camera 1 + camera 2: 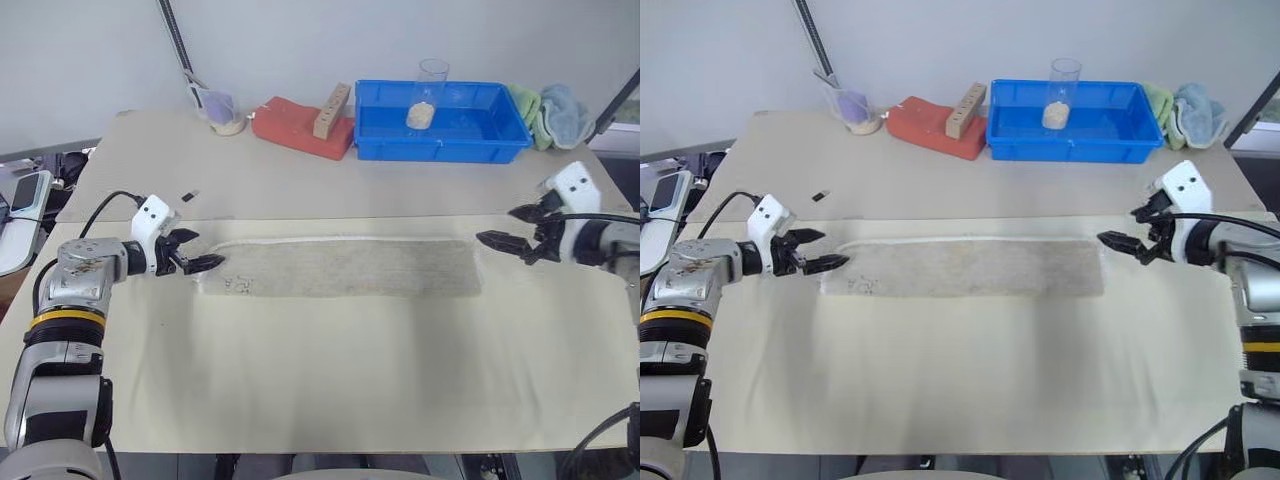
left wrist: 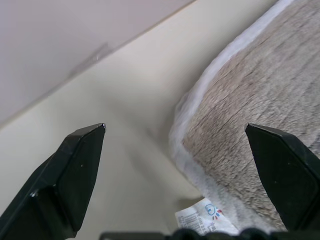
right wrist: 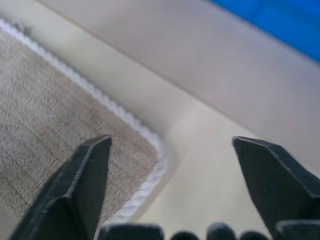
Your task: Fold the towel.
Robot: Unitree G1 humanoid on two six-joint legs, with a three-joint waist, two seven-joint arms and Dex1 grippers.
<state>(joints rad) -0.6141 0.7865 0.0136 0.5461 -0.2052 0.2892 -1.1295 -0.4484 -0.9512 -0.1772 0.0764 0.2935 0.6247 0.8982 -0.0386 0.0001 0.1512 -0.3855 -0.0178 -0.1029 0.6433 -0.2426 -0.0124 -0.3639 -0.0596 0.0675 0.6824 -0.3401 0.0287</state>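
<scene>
Left wrist view: your left gripper (image 2: pixel 175 135) has its two black fingers spread wide, holding nothing, at the rounded end of the beige-grey fluffy terry towel (image 2: pixel 260 100) with whitish stitched edging; the small white tag (image 2: pixel 205 220) lies just beneath. Right wrist view: your right gripper (image 3: pixel 172 142) is likewise spread and empty, one finger (image 3: pixel 85 175) over the towel's far corner. Head views: the towel lies as a long flat strip across the cream table (image 1: pixel 320 370), between both grippers. Well behind stand a blue plastic bin (image 1: pixel 440 125) and a red block (image 1: pixel 300 128).
</scene>
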